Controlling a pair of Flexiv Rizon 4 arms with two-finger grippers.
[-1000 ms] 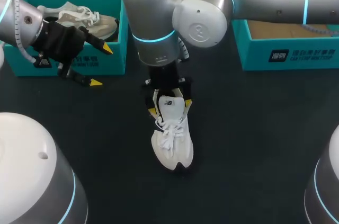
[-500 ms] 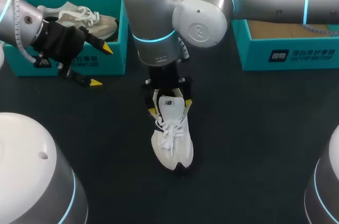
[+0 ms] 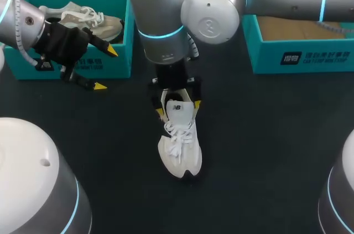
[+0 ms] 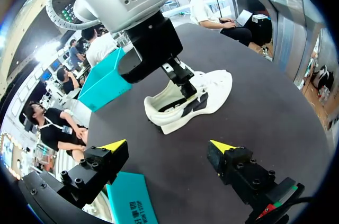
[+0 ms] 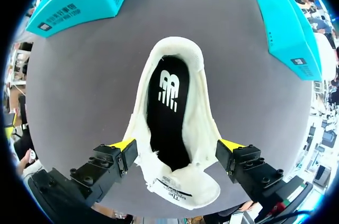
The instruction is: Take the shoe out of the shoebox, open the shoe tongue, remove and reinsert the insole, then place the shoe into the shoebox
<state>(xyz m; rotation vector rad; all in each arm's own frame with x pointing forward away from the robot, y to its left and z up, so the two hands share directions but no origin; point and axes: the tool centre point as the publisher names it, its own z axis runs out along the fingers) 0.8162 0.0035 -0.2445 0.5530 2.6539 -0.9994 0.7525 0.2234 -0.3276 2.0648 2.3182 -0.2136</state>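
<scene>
Straddling the shoe (image 5: 203,118), right fingers (image 5: 123,146) apart

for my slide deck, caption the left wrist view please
Left gripper, fingers open and empty, faces the white lace-up sneaker on the dark table, right gripper at its collar.

Shoe (image 3: 180,143) before left shoebox (image 3: 119,62), right shoebox (image 3: 310,57)

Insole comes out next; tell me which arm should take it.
Right. Its gripper hangs right over the shoe, with the insole exposed just below. The left gripper is off by the box, open, away from the shoe.
</scene>
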